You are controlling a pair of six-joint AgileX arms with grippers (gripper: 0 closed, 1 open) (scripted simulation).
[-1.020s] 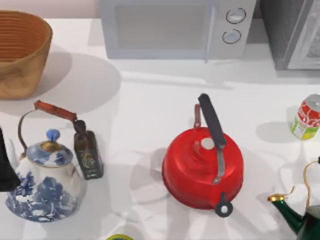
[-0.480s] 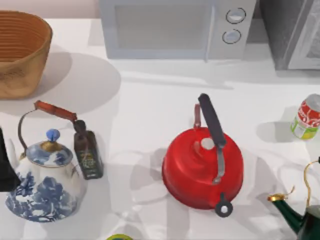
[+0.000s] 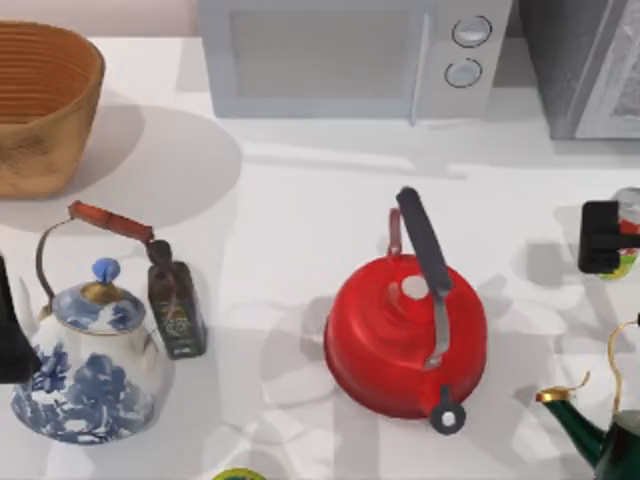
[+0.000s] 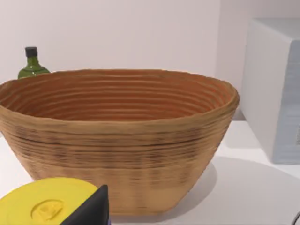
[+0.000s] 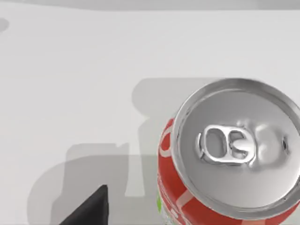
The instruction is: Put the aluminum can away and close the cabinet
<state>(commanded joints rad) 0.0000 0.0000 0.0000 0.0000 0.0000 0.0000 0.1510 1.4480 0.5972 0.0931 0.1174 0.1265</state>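
Observation:
The aluminum can (image 3: 629,203) stands upright at the right edge of the table, its red label and silver top (image 5: 234,150) close below the right wrist camera. My right gripper (image 3: 600,237) hangs over the can's left side and hides most of it in the top view. The grey cabinet (image 3: 580,70) stands at the back right corner, cut off by the picture's edge. My left gripper (image 3: 8,335) sits parked at the table's left edge.
A red kettle (image 3: 405,335) sits in the middle front and a green kettle (image 3: 605,435) at the front right. A microwave (image 3: 350,55) is at the back, a wicker basket (image 3: 40,100) back left, with a blue-white teapot (image 3: 85,365) and dark bottle (image 3: 175,305) front left.
My right gripper has come in from the right edge and now covers most of the can. The can and everything else stayed put.

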